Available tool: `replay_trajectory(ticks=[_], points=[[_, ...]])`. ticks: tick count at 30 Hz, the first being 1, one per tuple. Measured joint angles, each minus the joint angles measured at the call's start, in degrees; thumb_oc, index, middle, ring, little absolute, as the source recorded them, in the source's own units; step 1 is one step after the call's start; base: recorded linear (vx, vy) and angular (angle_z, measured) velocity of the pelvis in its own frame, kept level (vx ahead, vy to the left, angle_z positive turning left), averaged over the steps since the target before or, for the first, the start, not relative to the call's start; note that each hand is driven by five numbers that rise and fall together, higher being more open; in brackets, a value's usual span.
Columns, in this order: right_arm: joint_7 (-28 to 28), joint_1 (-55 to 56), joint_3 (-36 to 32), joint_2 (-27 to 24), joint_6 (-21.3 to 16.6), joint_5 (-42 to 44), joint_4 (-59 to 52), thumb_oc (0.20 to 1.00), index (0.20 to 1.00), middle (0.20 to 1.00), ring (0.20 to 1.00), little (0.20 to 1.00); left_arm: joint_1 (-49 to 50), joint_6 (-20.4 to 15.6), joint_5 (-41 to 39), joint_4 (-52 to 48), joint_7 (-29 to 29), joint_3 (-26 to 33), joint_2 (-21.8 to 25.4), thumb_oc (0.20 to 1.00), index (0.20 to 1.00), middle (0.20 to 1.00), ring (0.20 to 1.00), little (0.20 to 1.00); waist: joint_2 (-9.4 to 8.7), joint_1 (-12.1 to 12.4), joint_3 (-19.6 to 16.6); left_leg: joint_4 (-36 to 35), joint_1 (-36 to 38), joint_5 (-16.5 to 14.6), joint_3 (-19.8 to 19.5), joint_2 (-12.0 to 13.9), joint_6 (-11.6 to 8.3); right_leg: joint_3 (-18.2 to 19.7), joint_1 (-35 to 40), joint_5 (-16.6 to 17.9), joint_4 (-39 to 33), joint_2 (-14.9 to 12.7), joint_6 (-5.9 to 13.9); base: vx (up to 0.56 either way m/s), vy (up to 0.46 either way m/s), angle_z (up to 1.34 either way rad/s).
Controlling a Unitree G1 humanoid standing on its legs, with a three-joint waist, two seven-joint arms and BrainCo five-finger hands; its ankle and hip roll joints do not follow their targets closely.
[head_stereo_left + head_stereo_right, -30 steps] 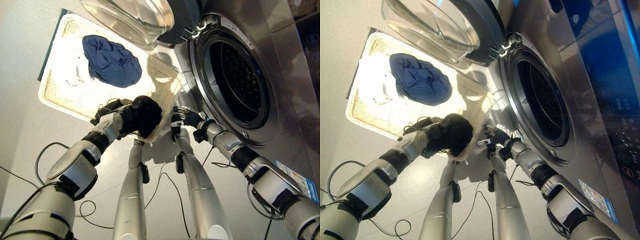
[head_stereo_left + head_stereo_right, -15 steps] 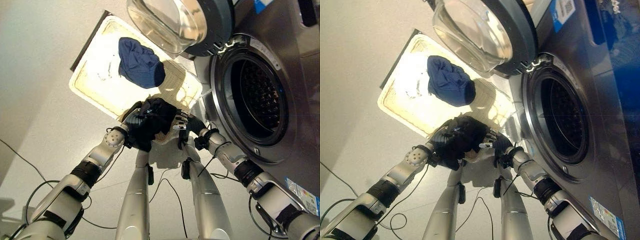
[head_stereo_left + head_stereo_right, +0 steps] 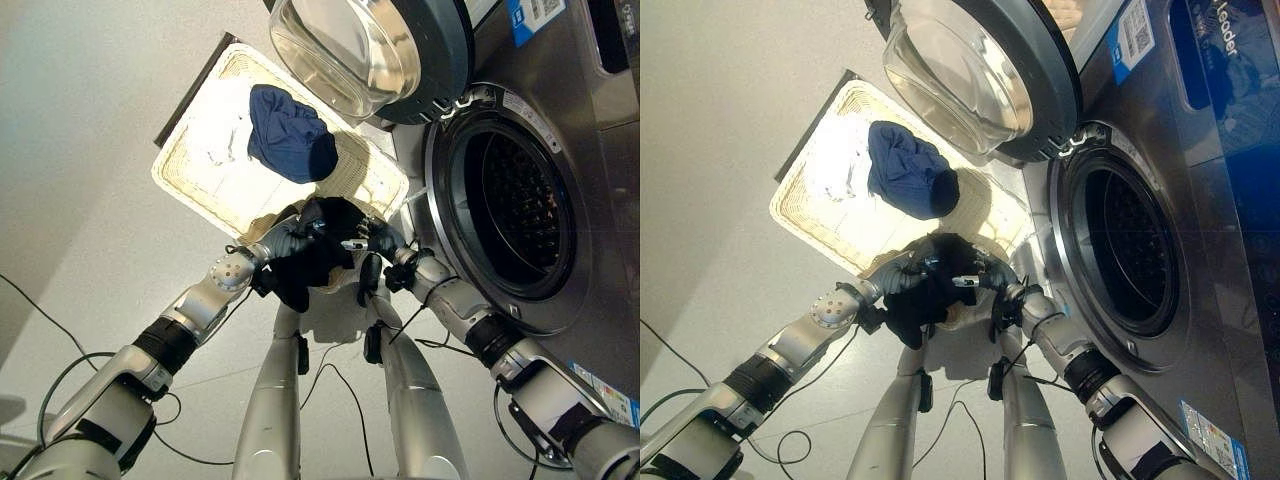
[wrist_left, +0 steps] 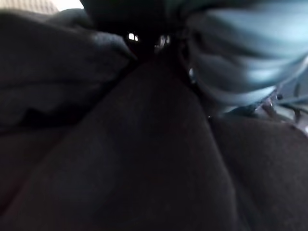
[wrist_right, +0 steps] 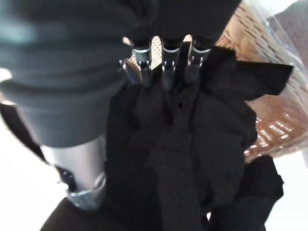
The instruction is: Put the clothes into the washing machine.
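Observation:
A black garment (image 3: 318, 255) hangs bunched between my two hands, just off the near corner of the wicker basket (image 3: 190, 180). My left hand (image 3: 278, 240) is curled into it from the basket side. My right hand (image 3: 385, 245) meets it from the washer side. In the right wrist view its fingers (image 5: 163, 60) are spread open at the black cloth (image 5: 202, 130) with the thumb (image 5: 79, 168) in front of it. Dark cloth (image 4: 120, 159) covers the left wrist view. A blue garment (image 3: 290, 135) lies in the basket. The washer drum (image 3: 515, 205) stands open to the right.
The washer's round glass door (image 3: 365, 50) is swung open above the basket's far end. A pale cloth (image 3: 215, 150) lies beside the blue garment in the basket. The grey washer front (image 3: 1200, 330) runs down the right side, with pale floor (image 3: 90, 230) to the left.
The camera has shifted. My left hand has carried the black garment off the basket's corner toward the washer, and my right hand has reached it, still open.

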Motion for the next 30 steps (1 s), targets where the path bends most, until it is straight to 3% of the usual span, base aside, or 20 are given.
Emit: replay_trajectory(ticks=[10, 18, 24, 25, 26, 27, 30], points=[[9.52, -0.03, 3.31, -2.24, 2.71, -1.91, -0.08, 1.000, 1.000, 1.000, 1.000, 1.000, 0.14, -0.03, -8.52, -2.68, -8.33, -1.13, 0.14, 0.200, 0.200, 0.200, 0.200, 0.200, 0.11, 1.26, 0.05, 0.11, 0.03, 0.08, 0.01, 0.33, 0.10, -0.02, 0.03, -0.08, 0.00, 0.43, -0.15, 0.00, 0.000, 0.00], [25.41, -2.74, 7.29, -6.06, 7.54, -9.42, -2.09, 1.000, 1.000, 1.000, 1.000, 1.000, 0.35, -0.19, -10.38, -5.71, -9.79, -3.32, 1.42, 0.200, 0.200, 0.200, 0.200, 0.200, 0.10, 1.44, 0.05, 0.19, 0.75, 0.07, -0.06, 0.25, 0.07, -0.04, 0.87, -0.12, 0.02, 0.34, -0.13, 0.00, 0.000, 0.00], [33.51, -2.31, 11.70, -7.81, 9.10, -4.75, -2.20, 1.000, 1.000, 1.000, 1.000, 1.000, 0.52, -0.57, -13.16, -8.96, -10.40, -4.42, 2.19, 0.200, 0.200, 0.200, 0.200, 0.200, 0.11, 1.42, 0.05, 0.25, 0.72, -0.04, -0.36, 0.33, -0.06, -0.05, 0.85, -0.13, 0.24, 0.47, -0.17, 0.00, -0.022, 0.00], [34.00, -2.05, 11.67, -7.56, 9.55, -2.64, -2.23, 0.485, 0.485, 0.485, 0.485, 0.485, 0.52, -0.56, -13.62, -8.96, -10.40, -4.65, 2.01, 0.200, 0.200, 0.200, 0.200, 0.200, 0.11, 1.39, 0.05, 0.25, 0.71, -0.04, -0.37, 0.34, -0.06, -0.05, 0.83, -0.13, 0.24, 0.46, -0.17, 0.00, 0.000, 0.00], [34.45, -1.42, 11.26, -7.27, 9.83, -0.30, -2.23, 0.376, 0.376, 0.376, 0.376, 0.376, 0.62, -0.53, -14.44, -8.96, -10.34, -4.70, 1.83, 0.200, 0.200, 0.200, 0.200, 0.200, 0.11, 1.42, 0.05, 0.25, 0.70, -0.05, -0.35, 0.35, -0.06, -0.04, 0.80, -0.14, 0.25, 0.47, -0.18, 0.00, 0.000, 0.00], [34.69, -0.89, 11.04, -7.04, 9.87, 1.58, -2.23, 0.200, 0.200, 0.200, 0.200, 0.200, 0.68, -0.53, -14.78, -8.96, -10.24, -4.70, 1.76, 0.200, 0.200, 0.200, 0.200, 0.200, 0.11, 1.42, 0.05, 0.25, 0.68, -0.06, -0.35, 0.35, -0.08, -0.04, 0.78, -0.15, 0.25, 0.47, -0.20, 0.00, 0.000, 0.00], [35.37, 1.32, 10.18, -6.17, 10.02, 7.31, -2.20, 0.200, 0.200, 0.200, 0.200, 0.200, 0.92, -0.38, -15.34, -8.96, -9.58, -4.65, 1.70, 0.200, 0.200, 0.200, 0.200, 0.200, 0.11, 1.40, 0.05, 0.20, 0.59, -0.10, -0.25, 0.31, -0.12, -0.03, 0.63, -0.23, 0.25, 0.42, -0.30, 0.00, 0.000, 0.00]])
